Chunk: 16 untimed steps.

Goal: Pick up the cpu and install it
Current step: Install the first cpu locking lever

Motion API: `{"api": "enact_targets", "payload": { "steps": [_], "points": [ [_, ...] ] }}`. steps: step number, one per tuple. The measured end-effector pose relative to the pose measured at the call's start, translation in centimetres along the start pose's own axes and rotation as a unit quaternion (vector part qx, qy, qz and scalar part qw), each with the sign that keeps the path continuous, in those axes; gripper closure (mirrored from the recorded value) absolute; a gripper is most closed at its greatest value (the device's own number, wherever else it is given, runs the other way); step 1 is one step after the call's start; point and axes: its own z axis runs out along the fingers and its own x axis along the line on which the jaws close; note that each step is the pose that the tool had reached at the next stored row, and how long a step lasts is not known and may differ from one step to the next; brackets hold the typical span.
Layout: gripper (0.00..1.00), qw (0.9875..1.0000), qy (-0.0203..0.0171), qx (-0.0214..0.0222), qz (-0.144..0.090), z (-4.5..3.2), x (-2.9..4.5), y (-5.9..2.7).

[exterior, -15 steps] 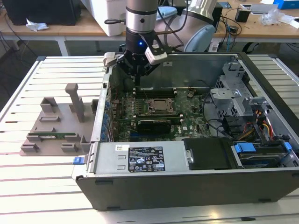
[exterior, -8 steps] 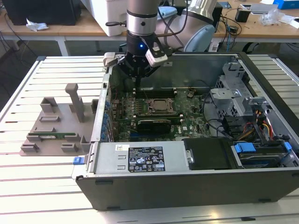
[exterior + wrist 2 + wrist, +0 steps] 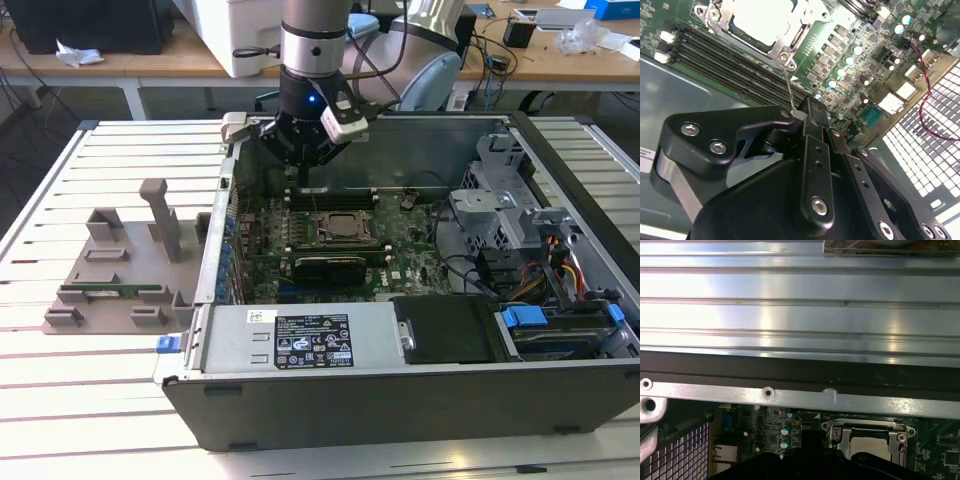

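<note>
I saw the gripper [image 3: 812, 117] clenched over the motherboard [image 3: 400, 255], near the socketed cpu [image 3: 757, 20], memory slots [image 3: 735, 62] alongside.

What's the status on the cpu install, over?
The gripper over motherboard, just off the socket frame. The cpu lies in socket frame. Thin metal lever stands up from frame corner toward gripper.

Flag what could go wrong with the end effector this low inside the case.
1. The end effector hangs close over the thin socket lever and the memory slots; a sideways move might snag or scrape them.
2. The cpu lies in the socket frame; if it is not flat, clamping could damage it.
</note>
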Motion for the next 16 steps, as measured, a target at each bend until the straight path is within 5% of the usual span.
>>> {"api": "enact_targets", "payload": {
  "steps": [9,16],
  "points": [
    [0.89,1.0,0.0,0.0,0.0,-0.03,-1.51,-0.06],
    [0.89,1.0,0.0,0.0,0.0,-0.02,-2.03,-0.08]
  ]
}}
